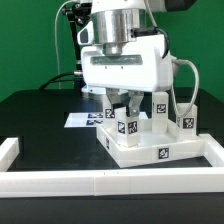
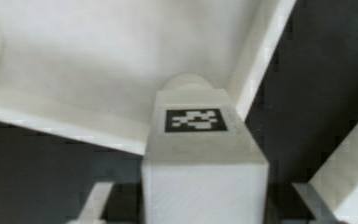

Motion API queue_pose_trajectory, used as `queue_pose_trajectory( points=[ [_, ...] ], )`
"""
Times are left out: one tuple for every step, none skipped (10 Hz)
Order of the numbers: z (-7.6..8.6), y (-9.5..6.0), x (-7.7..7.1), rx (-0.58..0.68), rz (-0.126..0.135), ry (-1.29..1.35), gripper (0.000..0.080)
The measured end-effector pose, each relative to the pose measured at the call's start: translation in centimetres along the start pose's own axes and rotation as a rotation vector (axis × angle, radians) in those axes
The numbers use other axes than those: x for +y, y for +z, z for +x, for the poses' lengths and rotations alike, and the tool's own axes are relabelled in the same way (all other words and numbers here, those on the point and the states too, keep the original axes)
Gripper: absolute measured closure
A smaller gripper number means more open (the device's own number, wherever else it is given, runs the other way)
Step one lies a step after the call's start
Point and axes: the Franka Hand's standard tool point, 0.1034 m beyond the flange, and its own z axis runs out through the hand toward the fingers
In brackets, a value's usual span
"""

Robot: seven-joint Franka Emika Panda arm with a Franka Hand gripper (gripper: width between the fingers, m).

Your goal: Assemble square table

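Observation:
The white square table top lies near the front rail toward the exterior view's right. Three tagged white legs stand upright on it. My gripper hangs straight down over the top and is shut on another leg, whose lower end is at the top's surface. In the wrist view this leg runs away from my gripper with its tag facing the camera. Its rounded far end meets the table top beside the raised rim. Dark pads sit against both its sides.
The marker board lies flat behind the table top, toward the exterior view's left. White border rails run along the front, with short returns at both sides. A cable loops off my hand at the right.

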Motion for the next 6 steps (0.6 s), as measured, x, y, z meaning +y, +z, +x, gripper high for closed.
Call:
queue_pose_trajectory(
  points=[
    [0.02, 0.01, -0.08, 0.002, 0.0, 0.106, 0.0509],
    [0.09, 0.03, -0.19, 0.0, -0.002, 0.197, 0.0509],
    [0.09, 0.02, -0.22, -0.005, -0.003, 0.258, 0.0509],
    [0.08, 0.03, -0.21, -0.008, -0.001, 0.32, 0.0509],
    [0.06, 0.04, -0.21, -0.008, -0.001, 0.342, 0.0509],
    [0.04, 0.04, -0.22, -0.008, -0.001, 0.32, 0.0435]
  ],
)
